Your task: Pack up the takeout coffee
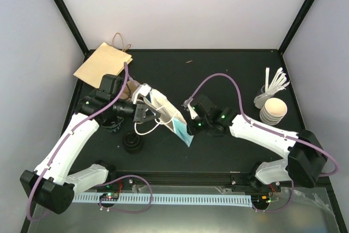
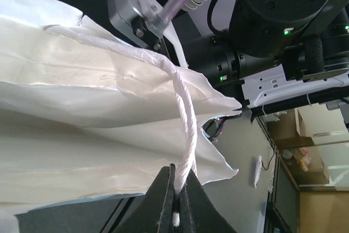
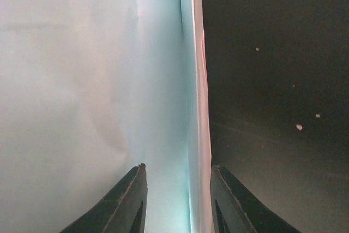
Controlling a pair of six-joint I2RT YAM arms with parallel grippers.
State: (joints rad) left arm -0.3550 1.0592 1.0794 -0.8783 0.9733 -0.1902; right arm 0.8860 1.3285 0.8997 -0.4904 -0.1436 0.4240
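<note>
**A:** What's the step, as you read it?

**B:** Getting the white bag (image 1: 163, 108) open, I'd judge. The left hand (image 2: 178, 189) is pressed together on the rope handle (image 2: 184, 107) and holds that side up. The right hand (image 3: 177, 175) is spread, with a finger on each side of the bag's pale-blue edge — not yet biting.

**A:** How to do it well?

**B:** Close the right on one wall only. Then draw it gently away from the left so the mouth gapes. Tug hard and the paper may tear or the rope may slip.

**A:** And the takeout coffee?

**B:** I can't place it for sure. A dark round shape (image 1: 113, 125) half-hidden under the left forearm may be it. Neither wrist view shows it.

**A:** Counts?

**B:** One white bag, one stack of lidless cups (image 1: 272, 112), one pile of black lids (image 1: 132, 143) and one holder of white stirrers (image 1: 274, 83). Brown bags (image 1: 101, 63) lie flat at the worktop's (image 1: 229, 69) far-left corner — how many, I can't tell.
</note>
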